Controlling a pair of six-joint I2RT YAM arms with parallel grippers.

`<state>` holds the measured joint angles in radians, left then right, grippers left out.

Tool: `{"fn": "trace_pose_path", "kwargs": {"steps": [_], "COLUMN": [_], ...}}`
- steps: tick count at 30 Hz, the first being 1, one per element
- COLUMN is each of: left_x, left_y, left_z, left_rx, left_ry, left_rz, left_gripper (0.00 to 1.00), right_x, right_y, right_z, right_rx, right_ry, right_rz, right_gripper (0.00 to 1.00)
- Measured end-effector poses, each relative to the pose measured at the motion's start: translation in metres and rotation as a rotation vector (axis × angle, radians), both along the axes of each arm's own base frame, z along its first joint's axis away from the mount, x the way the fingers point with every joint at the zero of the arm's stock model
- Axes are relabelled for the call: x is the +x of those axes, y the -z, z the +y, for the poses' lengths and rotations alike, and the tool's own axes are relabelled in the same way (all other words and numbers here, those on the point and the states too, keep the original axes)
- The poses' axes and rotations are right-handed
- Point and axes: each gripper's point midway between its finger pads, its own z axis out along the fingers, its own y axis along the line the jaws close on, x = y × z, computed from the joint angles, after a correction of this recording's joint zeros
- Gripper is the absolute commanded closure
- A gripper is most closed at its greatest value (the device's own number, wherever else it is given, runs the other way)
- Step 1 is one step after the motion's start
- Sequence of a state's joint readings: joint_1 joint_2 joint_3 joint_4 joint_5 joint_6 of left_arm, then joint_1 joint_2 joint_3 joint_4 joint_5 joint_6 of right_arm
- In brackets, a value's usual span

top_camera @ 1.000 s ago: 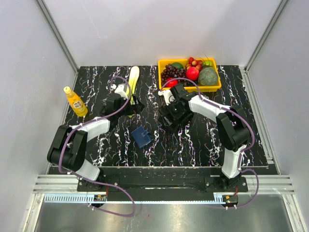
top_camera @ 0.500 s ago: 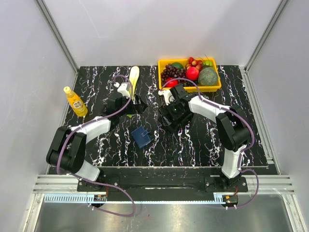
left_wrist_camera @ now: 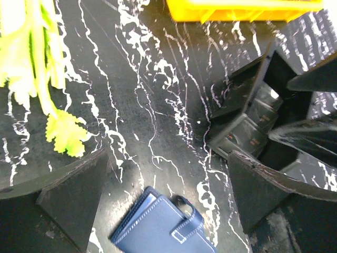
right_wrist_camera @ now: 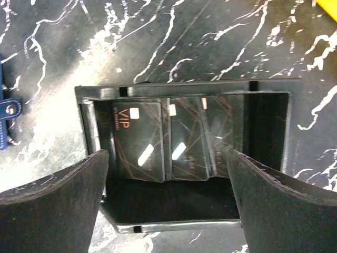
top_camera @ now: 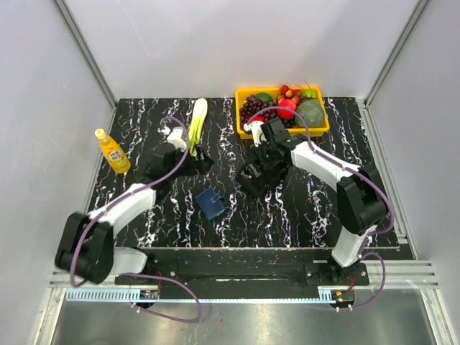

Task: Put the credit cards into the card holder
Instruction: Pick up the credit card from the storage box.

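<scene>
The card holder [top_camera: 210,203], a closed navy wallet with a strap, lies on the black marble table; it also shows in the left wrist view [left_wrist_camera: 163,226]. My left gripper [top_camera: 200,162] is open and empty and hovers just beyond the wallet [left_wrist_camera: 168,200]. Three black credit cards [right_wrist_camera: 139,139] lie side by side in an open black tray [right_wrist_camera: 87,126], seen from above in the right wrist view [top_camera: 246,184]. My right gripper [top_camera: 256,169] is open and empty over the tray's near part [right_wrist_camera: 168,203], with a finger on either side.
A yellow basket [top_camera: 240,115] of fruit stands at the back right. A pale green leafy vegetable [top_camera: 196,118] lies at the back middle and a yellow bottle [top_camera: 112,151] stands at the left. The tray [left_wrist_camera: 247,126] sits right of the wallet.
Both arms have shifted: the left elbow has swung down and left, the right elbow out to the right. The wallet and tray have not moved.
</scene>
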<state>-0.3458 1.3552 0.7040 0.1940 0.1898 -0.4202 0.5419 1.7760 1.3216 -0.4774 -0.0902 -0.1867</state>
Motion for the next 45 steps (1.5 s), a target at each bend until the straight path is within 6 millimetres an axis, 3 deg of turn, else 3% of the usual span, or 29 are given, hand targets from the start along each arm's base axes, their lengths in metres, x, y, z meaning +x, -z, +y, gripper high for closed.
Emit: {"fn": "trace_pose_path", "kwargs": {"steps": [2,6,9,11,14,22,33,37,39,44,45], "left_x": [-0.009,-0.029,-0.043,-0.052,-0.061,-0.071,-0.071,-0.071,-0.070,-0.070,-0.070], "left_y": [-0.020,-0.077,-0.104,-0.112,-0.111,-0.083,-0.080,-0.078,-0.077,-0.074,-0.074], "left_z": [0.006,0.019,0.031,0.037,0.044,0.051,0.052,0.051,0.051,0.051,0.051], "left_rx": [-0.010,-0.053,-0.079,-0.088,-0.084,-0.039,-0.033,-0.030,-0.029,-0.028,-0.028], "left_ry": [-0.014,-0.054,-0.096,-0.118,-0.137,-0.152,-0.155,-0.155,-0.155,-0.155,-0.155], "left_rz": [-0.048,-0.203,-0.275,-0.297,-0.294,-0.205,-0.192,-0.186,-0.183,-0.173,-0.172], "left_gripper": [0.01,0.01,0.01,0.01,0.01,0.01,0.01,0.01,0.01,0.01,0.01], "right_x": [0.006,0.007,0.005,0.003,-0.002,-0.009,-0.015,-0.014,-0.013,-0.013,-0.013], "right_y": [-0.003,0.011,0.023,0.028,0.033,0.041,0.060,0.059,0.059,0.059,0.059], "right_z": [-0.004,-0.012,-0.014,-0.014,-0.010,-0.007,-0.013,-0.015,-0.016,-0.016,-0.016], "right_rx": [-0.007,-0.053,-0.079,-0.091,-0.113,-0.196,-0.274,-0.285,-0.291,-0.298,-0.298], "right_ry": [0.012,0.026,0.024,0.017,0.000,-0.016,-0.024,-0.023,-0.022,-0.018,-0.019], "right_rz": [-0.015,0.005,0.033,0.044,0.052,0.073,0.143,0.137,0.133,0.134,0.134], "right_gripper": [0.01,0.00,0.02,0.03,0.03,0.04,0.10,0.23,0.46,0.50,0.62]}}
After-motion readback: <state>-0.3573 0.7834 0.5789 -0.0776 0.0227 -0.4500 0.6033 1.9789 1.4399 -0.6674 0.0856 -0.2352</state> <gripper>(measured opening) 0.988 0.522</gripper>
